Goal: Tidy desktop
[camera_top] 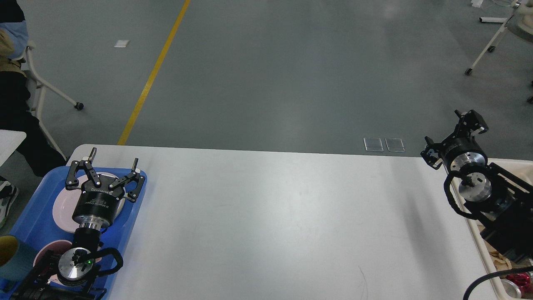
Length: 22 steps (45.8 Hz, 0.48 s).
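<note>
The desktop (270, 216) is a wide white tabletop that fills the middle of the head view, and its surface is bare. My left gripper (113, 159) is open and empty. It hovers over a pink plate (62, 208) in the blue tray (25, 216) at the table's left end. My right gripper (441, 126) stands above the table's far right corner and points away. Its fingers look spread with nothing between them. Its arm hides most of the cream-white bin (493, 275) at the right edge.
A second pink plate (43, 252) and a teal cup (10, 258) sit in the tray under my left arm. Red and silver cans (516, 280) show in the bin's near corner. Chair legs on wheels stand on the grey floor at the far left and far right.
</note>
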Tool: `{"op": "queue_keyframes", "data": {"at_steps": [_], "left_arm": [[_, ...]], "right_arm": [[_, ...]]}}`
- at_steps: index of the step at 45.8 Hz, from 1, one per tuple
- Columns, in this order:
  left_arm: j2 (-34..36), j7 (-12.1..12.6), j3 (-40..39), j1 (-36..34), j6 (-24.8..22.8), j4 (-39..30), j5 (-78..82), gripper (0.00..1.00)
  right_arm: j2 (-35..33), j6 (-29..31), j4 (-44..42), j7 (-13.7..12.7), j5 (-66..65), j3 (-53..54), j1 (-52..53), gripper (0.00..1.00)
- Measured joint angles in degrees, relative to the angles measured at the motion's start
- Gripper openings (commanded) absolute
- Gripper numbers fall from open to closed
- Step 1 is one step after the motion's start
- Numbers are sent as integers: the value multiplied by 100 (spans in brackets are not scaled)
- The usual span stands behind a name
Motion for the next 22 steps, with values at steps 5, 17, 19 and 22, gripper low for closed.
{"op": "queue_keyframes", "data": {"at_steps": [5, 17, 19, 22], "left_arm": [[1, 0, 0, 0, 0, 0, 0, 96], [2, -8, -2, 0, 0, 0, 5, 96], [2, -8, -2, 0, 0, 0, 5, 96], [3, -7, -2, 0, 0, 0, 5, 96]], "right_arm": [[261, 619, 17, 218, -20, 495, -424, 100], [557, 741, 170, 341, -558, 802, -789, 100], [571, 729, 181, 343, -579, 835, -823, 100], [583, 733, 198, 345, -588, 885, -851, 100]]}}
